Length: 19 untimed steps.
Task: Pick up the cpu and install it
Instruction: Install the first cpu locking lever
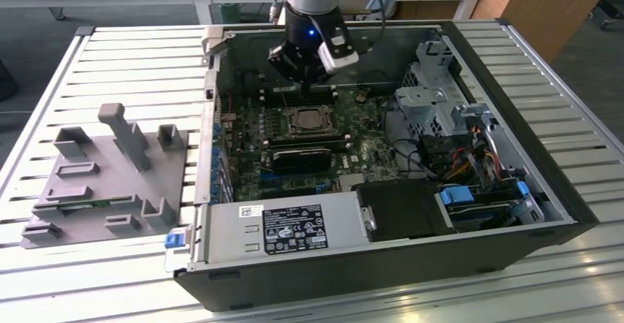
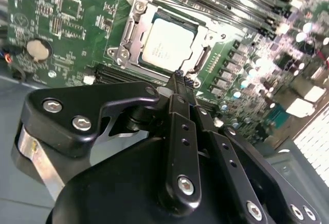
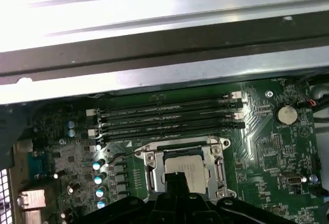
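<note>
At centre frame in the exterior view, we find the gripper [image 1: 305, 85] hanging above the motherboard [image 1: 292, 144] inside the open computer case [image 1: 527, 155], just above the socket [image 1: 308, 121]. We note the cpu [image 2: 167, 43] lying flat in that socket in both wrist views, silver top up, nothing touching it. The fingers [image 2: 180, 88] in the second wrist view look pressed together with nothing between them. We judge the chip seated, though whether it sits fully square we cannot tell. Our concerns: a descent with the claw closed could strike the chip or the socket frame, and a tilted chip could bend the contacts. The grey fixture tray [image 1: 107, 184] lies at lower left, well apart.
</note>
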Available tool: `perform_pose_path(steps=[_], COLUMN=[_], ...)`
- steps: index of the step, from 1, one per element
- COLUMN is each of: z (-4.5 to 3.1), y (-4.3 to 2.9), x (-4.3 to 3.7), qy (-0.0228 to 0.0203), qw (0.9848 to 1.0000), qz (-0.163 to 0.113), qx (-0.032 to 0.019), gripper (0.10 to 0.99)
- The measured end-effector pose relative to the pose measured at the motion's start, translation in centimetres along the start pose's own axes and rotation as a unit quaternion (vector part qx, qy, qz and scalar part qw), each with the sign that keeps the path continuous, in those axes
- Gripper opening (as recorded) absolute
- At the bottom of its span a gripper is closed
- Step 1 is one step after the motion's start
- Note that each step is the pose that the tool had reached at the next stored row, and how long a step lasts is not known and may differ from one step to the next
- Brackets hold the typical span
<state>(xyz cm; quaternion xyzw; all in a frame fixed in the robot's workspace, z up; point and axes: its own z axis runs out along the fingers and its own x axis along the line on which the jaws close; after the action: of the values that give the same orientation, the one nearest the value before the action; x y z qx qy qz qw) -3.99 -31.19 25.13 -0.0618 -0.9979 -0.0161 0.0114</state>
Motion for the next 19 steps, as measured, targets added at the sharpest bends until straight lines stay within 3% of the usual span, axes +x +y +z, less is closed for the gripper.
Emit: perform_pose_path(steps=[7,14,19], z=[0.09,0.14,0.20], y=[-0.06,-0.26,-0.35], x=[0.07,1.30,1.90], qy=[0.0002,0.0007,0.0007], qw=[0.9988,0.9987,0.9986], qz=[-0.048,-0.051,-0.053], qx=[0.0009,-0.0075,-0.0078], gripper=[0.106,0.106,0.106])
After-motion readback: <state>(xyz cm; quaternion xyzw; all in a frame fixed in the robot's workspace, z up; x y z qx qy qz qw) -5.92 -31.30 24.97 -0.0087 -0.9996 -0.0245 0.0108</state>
